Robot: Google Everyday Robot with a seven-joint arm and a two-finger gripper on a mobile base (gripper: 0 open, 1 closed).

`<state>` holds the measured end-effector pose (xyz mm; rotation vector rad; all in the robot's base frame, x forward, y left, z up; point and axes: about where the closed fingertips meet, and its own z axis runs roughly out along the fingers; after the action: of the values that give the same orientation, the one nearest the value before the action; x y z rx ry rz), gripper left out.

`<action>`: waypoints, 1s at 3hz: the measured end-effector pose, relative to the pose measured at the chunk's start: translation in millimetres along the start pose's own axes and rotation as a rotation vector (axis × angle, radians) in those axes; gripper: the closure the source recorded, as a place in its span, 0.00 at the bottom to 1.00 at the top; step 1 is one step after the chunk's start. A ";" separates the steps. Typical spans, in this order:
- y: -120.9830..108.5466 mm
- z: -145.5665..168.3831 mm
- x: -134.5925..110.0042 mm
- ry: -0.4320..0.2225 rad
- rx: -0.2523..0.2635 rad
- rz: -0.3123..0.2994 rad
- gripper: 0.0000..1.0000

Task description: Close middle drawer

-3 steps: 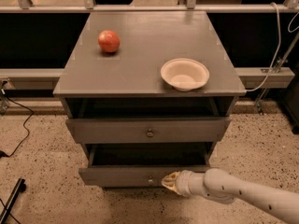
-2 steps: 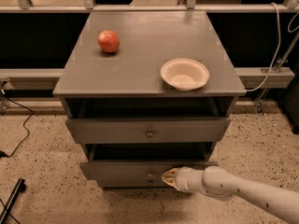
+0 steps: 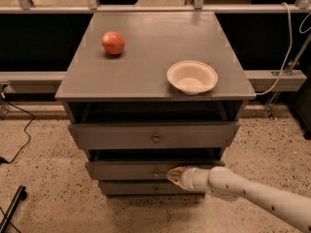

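Observation:
The middle drawer is a low grey front panel with a small centre knob, standing slightly out from the grey cabinet, with a dark gap above it. My gripper comes in from the lower right on a white arm. Its pale fingertips are shut together and press on the drawer front just right of the knob. The taller top drawer with a brass knob stands further out above it. The narrower bottom drawer front sits below.
A red apple and a cream bowl rest on the cabinet top. A black cable and a dark rod lie on the speckled floor at the left. A white cable hangs at the right.
The middle drawer has slid inward, its dark opening much smaller. My gripper has moved in toward the cabinet with the drawer front.

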<state>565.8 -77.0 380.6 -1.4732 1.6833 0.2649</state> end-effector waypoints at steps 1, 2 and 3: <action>-17.8 5.9 -0.8 -0.018 0.020 -0.021 1.00; -26.4 9.3 -1.1 -0.034 0.013 -0.030 1.00; -33.6 8.0 3.6 -0.045 0.021 -0.029 1.00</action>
<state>599.5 -83.7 385.4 -1.4642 1.6234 0.2622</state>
